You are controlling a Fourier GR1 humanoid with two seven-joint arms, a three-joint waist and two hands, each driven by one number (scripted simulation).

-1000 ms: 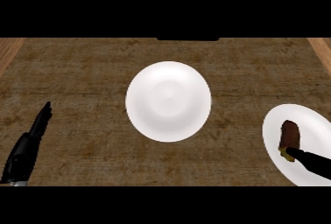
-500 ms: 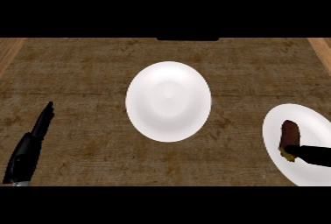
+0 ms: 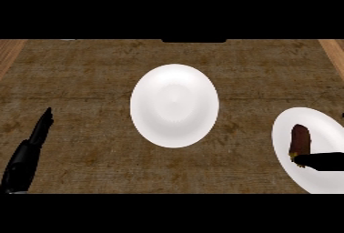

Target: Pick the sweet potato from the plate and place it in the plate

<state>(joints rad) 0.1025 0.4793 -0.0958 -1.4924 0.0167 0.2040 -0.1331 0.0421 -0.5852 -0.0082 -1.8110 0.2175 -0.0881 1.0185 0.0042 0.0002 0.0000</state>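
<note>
Compared with the frame half a second earlier, little was changed: the right hand (image 3: 321, 160) was seen a touch further in over the right plate (image 3: 316, 182), and the sweet potato (image 3: 300, 139) was still lying on that plate, unlifted. The left hand (image 3: 30, 148) was unmoved at the lower left, resting with fingers straight and together, pointing away from the robot, nothing held. The right plate was cut off by the view's right edge, so only its left part was shown. The centre plate (image 3: 174, 105) was set well apart from it, with a broad strip of bare brown counter (image 3: 87, 82) between them and more open counter to its left and beyond. Paler wooden borders were seen at the far left and far right corners. The right hand was shown only as a dark shape entering from the right edge, its tip touching the near end of the sweet potato; whether its fingers were open or curled could not be told.
</note>
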